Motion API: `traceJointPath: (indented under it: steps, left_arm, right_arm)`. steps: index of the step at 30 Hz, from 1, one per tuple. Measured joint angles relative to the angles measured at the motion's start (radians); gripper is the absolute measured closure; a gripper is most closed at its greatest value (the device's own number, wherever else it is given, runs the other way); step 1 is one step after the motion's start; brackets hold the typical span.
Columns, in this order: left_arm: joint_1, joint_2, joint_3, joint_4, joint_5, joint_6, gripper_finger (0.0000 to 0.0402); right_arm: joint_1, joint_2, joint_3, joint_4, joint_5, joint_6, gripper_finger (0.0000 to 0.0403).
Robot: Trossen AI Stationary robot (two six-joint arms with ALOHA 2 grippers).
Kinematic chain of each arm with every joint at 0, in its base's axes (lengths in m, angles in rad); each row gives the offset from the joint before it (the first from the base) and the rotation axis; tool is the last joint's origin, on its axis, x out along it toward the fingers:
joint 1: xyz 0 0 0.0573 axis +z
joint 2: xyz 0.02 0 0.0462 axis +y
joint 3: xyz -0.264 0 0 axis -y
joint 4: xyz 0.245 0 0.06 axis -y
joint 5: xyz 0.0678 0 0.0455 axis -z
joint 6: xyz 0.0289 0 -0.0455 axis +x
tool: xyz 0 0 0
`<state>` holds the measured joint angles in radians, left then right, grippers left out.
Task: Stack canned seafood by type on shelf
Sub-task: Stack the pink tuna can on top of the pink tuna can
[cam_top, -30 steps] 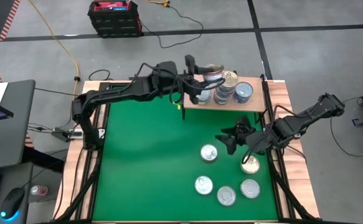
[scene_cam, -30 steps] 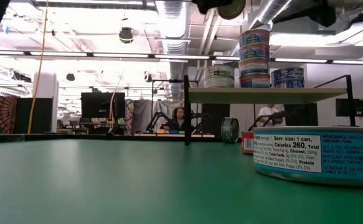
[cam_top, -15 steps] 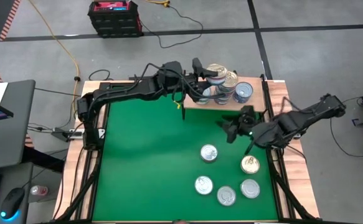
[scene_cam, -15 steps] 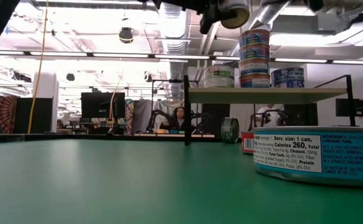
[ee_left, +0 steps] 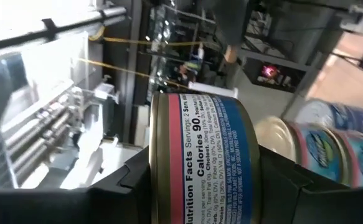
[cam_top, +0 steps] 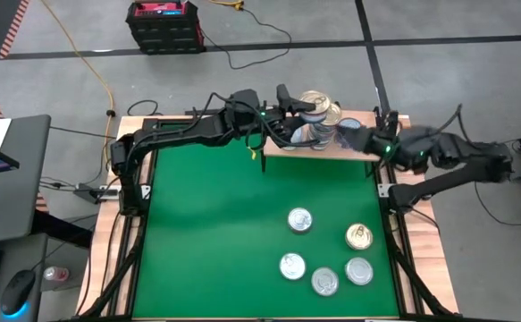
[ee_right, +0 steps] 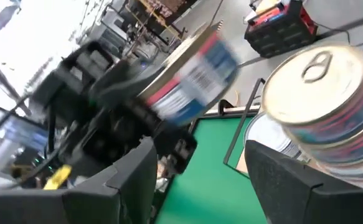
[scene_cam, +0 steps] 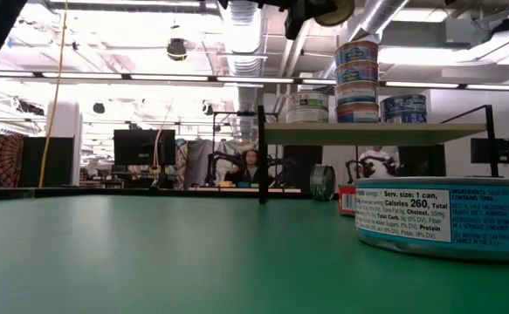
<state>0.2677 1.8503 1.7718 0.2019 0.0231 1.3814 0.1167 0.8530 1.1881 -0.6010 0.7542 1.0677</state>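
Note:
My left gripper (cam_top: pixel 301 102) holds a flat tin of canned seafood (ee_left: pixel 200 155) with a blue and red label. It hangs above the shelf (cam_top: pixel 327 150), just left of a tall stack of tins (scene_cam: pixel 357 78). On the light-wood shelf (scene_cam: pixel 367 133) the stack stands between a single tin (scene_cam: pixel 306 106) and another tin (scene_cam: pixel 402 108). My right gripper (cam_top: pixel 349 134) hovers open by the shelf's right part, with nothing between its fingers (ee_right: pixel 131 180). Several tins (cam_top: pixel 300 220) lie flat on the green table, one with a gold lid (cam_top: pixel 359 235). My left gripper pinches the tin between its two fingers (ee_left: pixel 128 186). One finger is at each flat end, beside the rim (ee_left: pixel 157 155). The fingers come about level from the table's left side. The tin is lifted clear, held upright, with its label wall facing the wrist camera.
A tin stands on edge (scene_cam: pixel 322 181) under the shelf, between its thin black legs (scene_cam: pixel 261 157). A large tin (scene_cam: pixel 446 218) sits close to the low camera at the right. The green mat's left half (cam_top: pixel 206 233) is free room. A wooden border (cam_top: pixel 412 134) runs around the table.
My right gripper has risen from well above the table and swung toward the table's far edge, up to the shelf's right end, staying open. My left gripper has rolled its wrist, turning the held tin upright, and edged toward the stack.

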Motion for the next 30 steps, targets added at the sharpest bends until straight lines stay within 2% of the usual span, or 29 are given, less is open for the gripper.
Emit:
traceJointPath:
  steps: [5, 12, 16, 23, 27, 30]
  left_arm:
    - [-0.005, 0.0, 0.0, 0.035, -0.002, 0.013, 0.0215]
    - [-0.008, 0.0, 0.0, 0.043, -0.009, 0.053, 0.0215]
    - [-0.007, 0.0, 0.0, 0.044, -0.033, 0.061, 0.0215]
    - [-0.004, 0.0, 0.0, 0.046, -0.093, 0.091, 0.0215]
    - [-0.004, 0.0, 0.0, 0.061, -0.093, 0.132, 0.0215]
    - [-0.004, 0.0, 0.0, 0.069, -0.082, 0.132, 0.0215]
  right_arm:
    - [-0.172, -0.025, 0.0, 0.034, -0.154, 0.002, 0.0137]
    - [-0.322, 0.01, 0.0, 0.203, -0.33, 0.0, 0.0129]
    - [-0.37, 0.067, 0.0, 0.259, -0.426, 0.057, 0.011]
    - [-0.42, 0.105, 0.0, 0.278, -0.491, 0.123, 0.0069]
    - [-0.447, 0.115, -0.001, 0.286, -0.575, 0.176, 0.0063]
    - [-0.46, 0.117, -0.001, 0.297, -0.579, 0.185, 0.0065]
